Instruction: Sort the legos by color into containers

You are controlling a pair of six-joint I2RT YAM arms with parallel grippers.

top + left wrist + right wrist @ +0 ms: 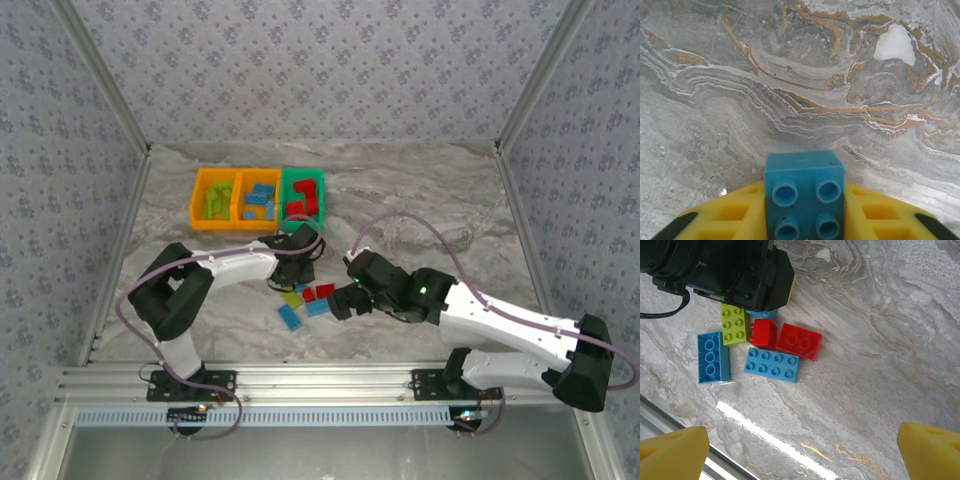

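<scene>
As far as the bins show: most of the sorting looks done, and the smaller part is left.
Green bin: it stands at the far side of the counter and holds only red bricks.
First orange bin: it touches the green bin on its left side and holds blue bricks.
Second orange bin: one place further left from the green bin, it holds lime bricks.
Mixing: I see no brick of a wrong color in any bin, but the bricks there are too small to count.
Loose bricks: five lie on the counter in front of the green bin, toward the arm bases, close together.
Their colors: one lime brick, a small red brick, a wider red brick, a long blue brick and a second blue brick.
Left jaws: they are between the green bin and the loose group, with the yellow pads pinching a held blue brick from both sides.
Held blue brick: I cannot tell if it is already lifted off the counter; I judge it must go to the first orange bin.
Right jaws: spread wide, the yellow tips hold nothing; they hang beside the loose group, further from the green bin.
Left to do: by my judgement six bricks, three blue, two red and one lime.
</scene>
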